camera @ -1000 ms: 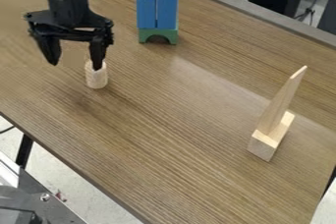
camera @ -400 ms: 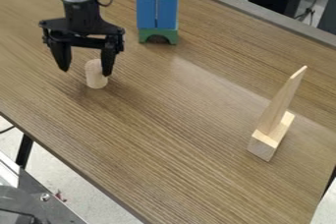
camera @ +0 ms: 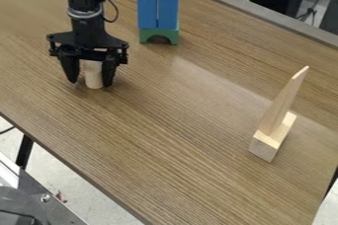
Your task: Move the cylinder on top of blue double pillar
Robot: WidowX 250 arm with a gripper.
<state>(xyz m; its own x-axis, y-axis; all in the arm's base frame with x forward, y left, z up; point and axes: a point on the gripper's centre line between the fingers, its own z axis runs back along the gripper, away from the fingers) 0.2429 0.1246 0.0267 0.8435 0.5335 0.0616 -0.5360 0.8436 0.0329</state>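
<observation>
In the camera view, the black claw (camera: 91, 84) is seen pointing down low over the wood-grained surface (camera: 185, 135), at the end of the arm (camera: 84, 2) that comes in from the top edge. Its fingers are spread, one at each flank of the pale wooden cylinder (camera: 93, 75). A sliver of space is seen between the cylinder and the finger farther from the blue pillars (camera: 157, 7); on the nearer side, whether the cylinder is touched cannot be told. No firm hold is shown.

The cylinder is stood upright on the surface, between the fingers, its long axis roughly in line with the downward claw. No turn of the wrist seems to be called for: the fingers need only be closed across its sides, then a straight lift made.

The pillars are set upright, side by side, on a green arch (camera: 159, 36), well apart from the claw, near the middle of the view and the far edge of the surface. The cylinder would have to be raised above their tops before being carried across, as they could be knocked over by a low approach. The task is judged to be at the grasping step, with placement wholly ahead.
</observation>
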